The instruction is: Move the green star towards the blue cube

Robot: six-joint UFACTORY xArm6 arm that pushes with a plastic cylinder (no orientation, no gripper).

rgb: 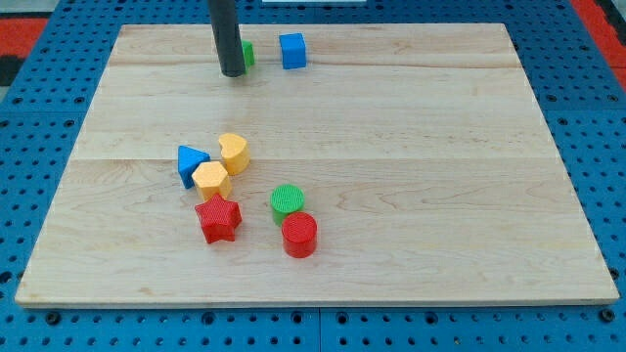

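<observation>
The blue cube [292,51] sits near the view's top edge of the wooden board. The green star [248,54] lies just to its left, mostly hidden behind my dark rod, so only a green sliver shows. My tip [233,73] rests on the board at the star's left side, touching or nearly touching it. A small gap separates the star from the cube.
A cluster lies left of centre: a blue triangle [191,163], a yellow heart [234,152], a yellow hexagon [211,180], a red star [218,219], a green cylinder [288,200] and a red cylinder [299,235]. The wooden board [411,176] lies on a blue pegboard.
</observation>
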